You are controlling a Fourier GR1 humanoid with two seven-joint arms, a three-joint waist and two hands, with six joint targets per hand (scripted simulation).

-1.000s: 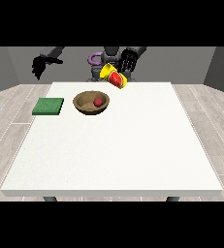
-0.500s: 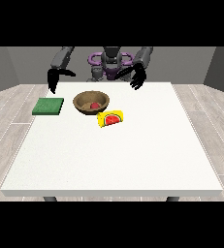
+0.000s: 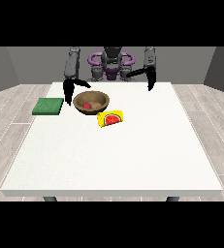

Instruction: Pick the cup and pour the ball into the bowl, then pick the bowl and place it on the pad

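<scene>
The yellow cup [image 3: 110, 119] with a watermelon picture lies on its side on the white desk [image 3: 113, 160], just below and right of the wooden bowl [image 3: 91, 102], left of the frame's centre. The red ball [image 3: 87, 105] sits inside the bowl. The green pad [image 3: 48, 106] lies to the bowl's left. The hand at the view's left [image 3: 68, 92] hangs beside the bowl's left rim, fingers pointing down and holding nothing. The hand at the view's right [image 3: 152, 81] hangs over the desk's far edge, well apart from the cup; whether its fingers are open or closed I cannot tell.

Ball [image 3: 87, 105] in bowl [image 3: 98, 97]; cup [image 3: 110, 119] just before it.
</scene>
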